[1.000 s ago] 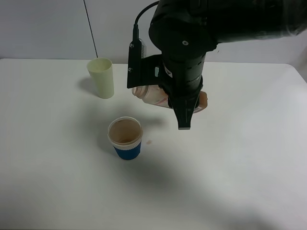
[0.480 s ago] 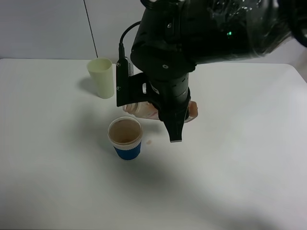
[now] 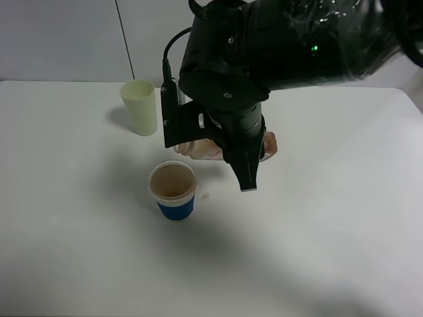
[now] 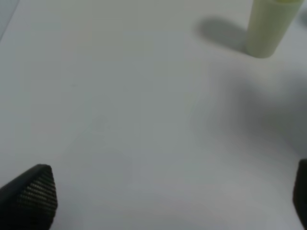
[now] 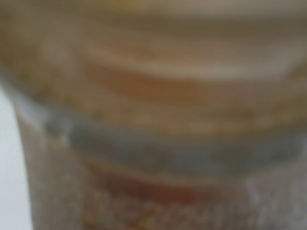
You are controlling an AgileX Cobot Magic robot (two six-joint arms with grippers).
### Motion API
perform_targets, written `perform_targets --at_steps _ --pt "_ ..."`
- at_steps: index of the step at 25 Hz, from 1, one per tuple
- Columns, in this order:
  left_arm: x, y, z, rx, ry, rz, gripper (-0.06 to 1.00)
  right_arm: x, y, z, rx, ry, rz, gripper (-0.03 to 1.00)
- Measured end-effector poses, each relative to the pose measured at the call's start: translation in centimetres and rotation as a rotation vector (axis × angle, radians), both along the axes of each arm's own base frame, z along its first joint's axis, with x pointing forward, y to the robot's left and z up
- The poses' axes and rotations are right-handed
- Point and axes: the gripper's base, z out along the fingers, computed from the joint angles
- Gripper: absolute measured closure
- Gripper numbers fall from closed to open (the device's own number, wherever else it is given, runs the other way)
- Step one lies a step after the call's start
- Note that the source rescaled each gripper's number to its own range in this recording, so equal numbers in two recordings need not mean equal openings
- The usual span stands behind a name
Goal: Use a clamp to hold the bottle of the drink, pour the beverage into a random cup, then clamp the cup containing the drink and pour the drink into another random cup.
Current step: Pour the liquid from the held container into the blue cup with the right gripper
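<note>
A plain white, matte tabletop [image 3: 344, 231] fills most of the high view, and its far right corner is rounded. Behind its far edge stands a pale grey, smooth wall [image 3: 59, 39], crossed from top to table by a thin dark seam [image 3: 125, 39] that leans slightly. A small reddish-brown spot [image 3: 206, 195] lies on the tabletop near its middle. Soft grey shadows spread over the surface around the middle and toward the near edge. The rest of the tabletop looks evenly lit.
</note>
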Motion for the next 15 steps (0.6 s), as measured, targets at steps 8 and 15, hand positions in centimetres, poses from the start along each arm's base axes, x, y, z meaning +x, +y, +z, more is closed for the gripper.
perform_targets --at_steps 8,15 --pt "0.0 0.0 0.0 0.000 0.000 0.000 -0.06 -0.3 0.3 0.0 -0.011 -0.015 0.024 0.95" --pt "0.0 0.0 0.0 0.000 0.000 0.000 -0.06 -0.6 0.8 -1.0 -0.051 -0.008 0.045 0.95"
